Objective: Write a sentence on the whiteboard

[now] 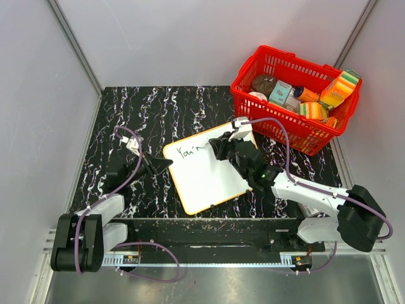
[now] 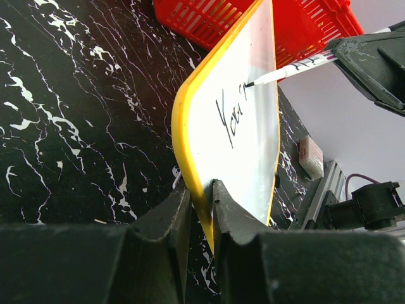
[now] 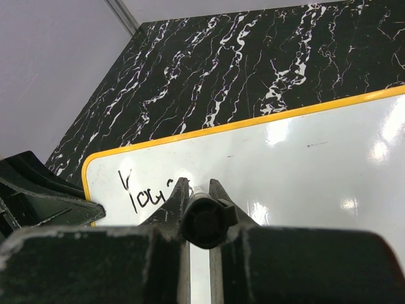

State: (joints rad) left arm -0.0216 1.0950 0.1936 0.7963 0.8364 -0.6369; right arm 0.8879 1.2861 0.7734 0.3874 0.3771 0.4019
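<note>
Yellow-rimmed white rectangular whiteboard (image 1: 212, 177) is held tilted above the black marbled table (image 1: 164, 114), mid-table, between the two arms. Its far-right corner sits near the red plastic basket (image 1: 288, 130).

Left gripper (image 2: 201, 202) is clamped on the board's left short edge, one finger above the rim and one below. Right gripper (image 3: 199, 190) is clenched around a thin white marker (image 2: 291, 68), tip down on the board just after the black letters "You" and a small mark or two.

Orientation: the board's long axis runs left to right, skewed so the right end angles away towards the basket. The text line follows that axis, starting at the far-left corner. The writing face is up.

Risks, as I judge them:
- There is only one clamp point, on the left edge. Sideways pen force further right could pivot the board around it and skew the line.
- The marker is held by a two-finger pinch, so downward pressure could slide or tilt it in the jaws. That would give faint or broken strokes.
- The right wrist and its cable hang low over the board and could smear fresh ink.
- The line heads towards the basket, so the right arm could bump it near the end of the sentence.
</note>
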